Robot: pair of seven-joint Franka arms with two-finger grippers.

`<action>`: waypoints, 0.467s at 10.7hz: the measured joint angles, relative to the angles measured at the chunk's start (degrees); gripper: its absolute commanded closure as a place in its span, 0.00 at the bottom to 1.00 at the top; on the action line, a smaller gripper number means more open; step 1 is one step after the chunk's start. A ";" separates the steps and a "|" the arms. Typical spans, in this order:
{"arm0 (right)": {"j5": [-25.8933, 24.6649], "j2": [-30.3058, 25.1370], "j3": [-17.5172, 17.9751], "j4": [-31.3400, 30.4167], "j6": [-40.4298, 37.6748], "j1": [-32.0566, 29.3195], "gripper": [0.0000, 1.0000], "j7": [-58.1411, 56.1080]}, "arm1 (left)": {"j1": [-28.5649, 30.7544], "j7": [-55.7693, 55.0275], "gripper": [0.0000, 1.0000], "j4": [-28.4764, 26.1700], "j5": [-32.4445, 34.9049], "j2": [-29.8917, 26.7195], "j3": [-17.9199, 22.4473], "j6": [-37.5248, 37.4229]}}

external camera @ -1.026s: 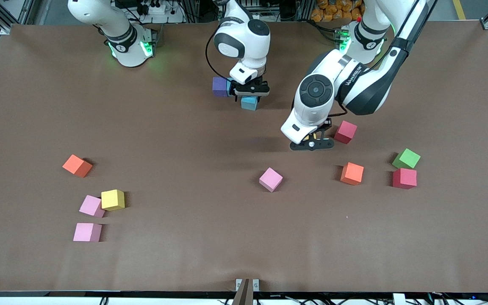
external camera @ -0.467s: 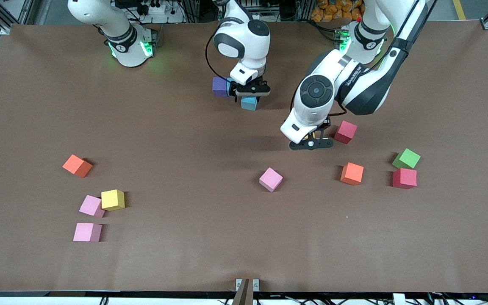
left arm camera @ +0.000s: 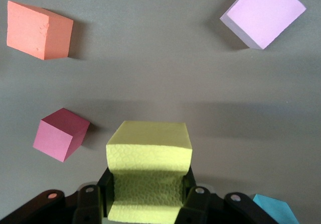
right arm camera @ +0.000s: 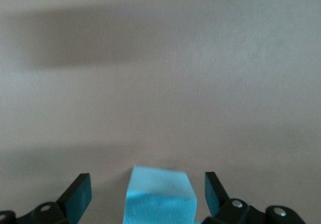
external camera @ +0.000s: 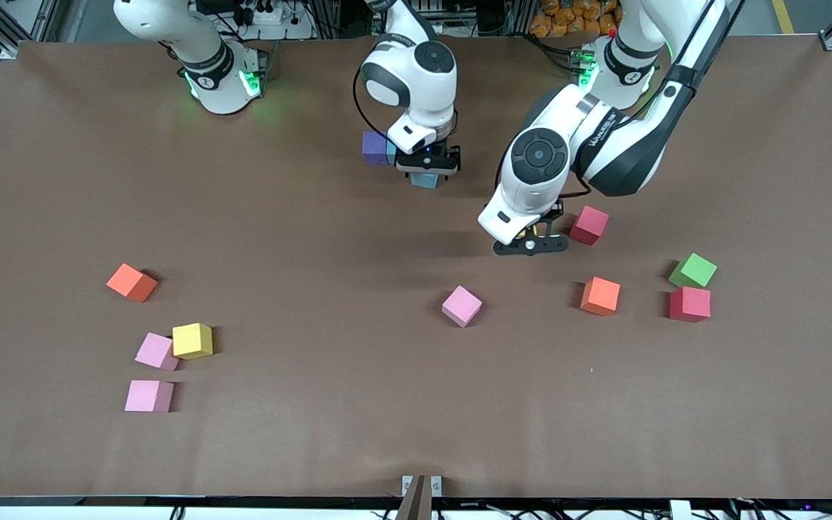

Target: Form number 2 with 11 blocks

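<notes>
My left gripper (external camera: 531, 245) is shut on a yellow block (left arm camera: 149, 158) and hangs over the table beside the rose-red block (external camera: 589, 224). My right gripper (external camera: 427, 162) stands open over a cyan block (right arm camera: 160, 196), one finger on each side and apart from it. That cyan block (external camera: 427, 179) sits just nearer the camera than a purple block (external camera: 373, 147) and a second cyan block (external camera: 391, 149), which touch each other. Loose blocks lie nearer the camera: orange (external camera: 131, 282), yellow (external camera: 192, 340), pink (external camera: 156, 351), pink (external camera: 149, 396), pink (external camera: 461, 305), orange (external camera: 600, 295).
A green cube (external camera: 692, 270) and a deep red cube (external camera: 690, 304) sit together toward the left arm's end of the table. The brown table (external camera: 315, 238) has a broad bare stretch between the two groups of loose blocks.
My right gripper has shifted slightly over the cyan block and stays open. The left arm and its yellow block have not moved.
</notes>
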 measured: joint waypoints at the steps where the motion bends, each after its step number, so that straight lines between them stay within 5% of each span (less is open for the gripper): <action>1: 0.03 -0.61 -0.05 0.33 -0.02 -1.94 0.00 -3.14 | 0.00 0.00 0.69 -0.01 -0.35 0.00 -0.01 0.00; 5: 0.25 -2.79 -2.01 0.75 -1.42 -12.52 0.00 -29.11 | -0.05 0.00 0.69 -0.36 -2.29 0.01 -0.06 0.01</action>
